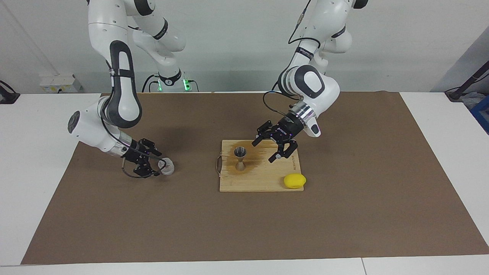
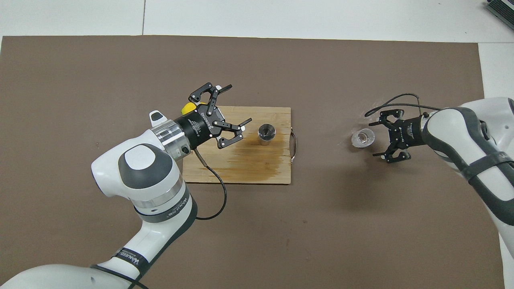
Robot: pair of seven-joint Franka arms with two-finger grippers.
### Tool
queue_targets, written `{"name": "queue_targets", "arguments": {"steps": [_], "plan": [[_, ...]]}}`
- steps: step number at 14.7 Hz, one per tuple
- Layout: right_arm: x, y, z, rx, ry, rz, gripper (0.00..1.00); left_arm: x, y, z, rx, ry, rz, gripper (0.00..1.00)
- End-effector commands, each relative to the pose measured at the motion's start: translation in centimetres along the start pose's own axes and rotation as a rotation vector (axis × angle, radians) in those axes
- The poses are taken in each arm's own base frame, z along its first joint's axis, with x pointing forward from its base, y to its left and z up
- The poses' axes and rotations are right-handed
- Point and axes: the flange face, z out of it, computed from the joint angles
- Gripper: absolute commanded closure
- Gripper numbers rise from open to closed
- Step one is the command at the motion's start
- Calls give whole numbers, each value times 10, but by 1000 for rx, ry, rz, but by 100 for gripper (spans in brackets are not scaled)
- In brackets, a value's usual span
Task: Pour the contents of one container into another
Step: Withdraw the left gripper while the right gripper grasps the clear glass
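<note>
Fingers spread wide on the right gripper (image 1: 156,167), down low on the brown mat (image 1: 344,214), and the clear cup (image 1: 167,167) stands just off the fingertips (image 1: 161,164), close but not gripped as far as I can tell, toward the right arm's end of the table. Over at the left gripper (image 1: 274,149), fingers spread as well, nothing between them, hanging above the wooden board (image 1: 263,179); the metal jigger (image 1: 240,157) stands upright on that board, off to the side of those fingertips and clear of them, with the yellow lump (image 1: 294,180) at the board's corner. A darker, wet-looking patch shows on the board by the jigger. By my reading the pour is not yet begun: the cup wants grasping, lifting, carrying over the jigger and tipping, all of that remains
</note>
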Motion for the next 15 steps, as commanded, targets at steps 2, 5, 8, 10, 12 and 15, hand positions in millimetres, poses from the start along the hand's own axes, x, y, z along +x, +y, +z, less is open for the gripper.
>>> {"name": "queue_targets", "arguments": {"steps": [2, 5, 8, 10, 12, 15], "plan": [[5, 4, 9, 37, -38, 32, 0, -2, 15, -7, 127, 10, 132, 0], [4, 1, 18, 52, -53, 48, 0, 1, 27, -14, 263, 41, 275, 0], [3, 4, 26, 40, -61, 47, 0, 6, 43, -32, 428, 127, 453, 0], [1, 5, 29, 51, -79, 61, 0, 8, 59, -54, 534, 177, 553, 0], [3, 5, 30, 59, -79, 47, 0, 3, 72, -71, 600, 238, 647, 0], [7, 6, 37, 55, -81, 30, 0, -1, 94, -113, 694, 339, 742, 0]]}}
